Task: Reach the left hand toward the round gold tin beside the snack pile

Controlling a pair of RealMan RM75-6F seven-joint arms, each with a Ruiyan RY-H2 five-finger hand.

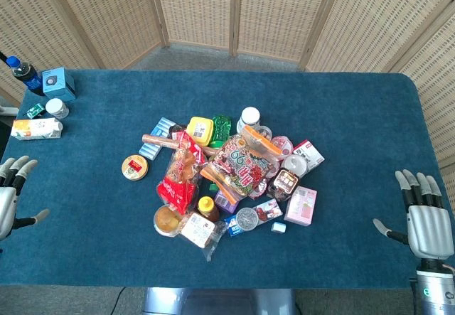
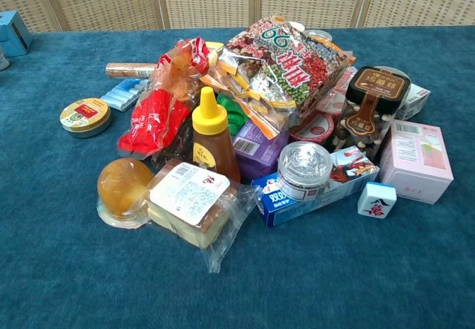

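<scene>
The round gold tin [image 1: 134, 167] with a red label lies flat on the blue table, just left of the snack pile [image 1: 231, 176]; in the chest view the gold tin [image 2: 84, 116] sits at the left, apart from the red bag. My left hand [image 1: 10, 195] hovers at the table's left edge, fingers spread, holding nothing, well to the left of the tin. My right hand [image 1: 425, 215] is at the right edge, fingers apart and empty. Neither hand shows in the chest view.
A honey squeeze bottle [image 2: 211, 134], a wrapped sandwich [image 2: 188, 203] and a pink box [image 2: 419, 158] lie in the pile. A carton [image 1: 35, 128], a blue box [image 1: 58, 84], a small jar [image 1: 57, 108] and a dark bottle [image 1: 23, 73] stand at the far left.
</scene>
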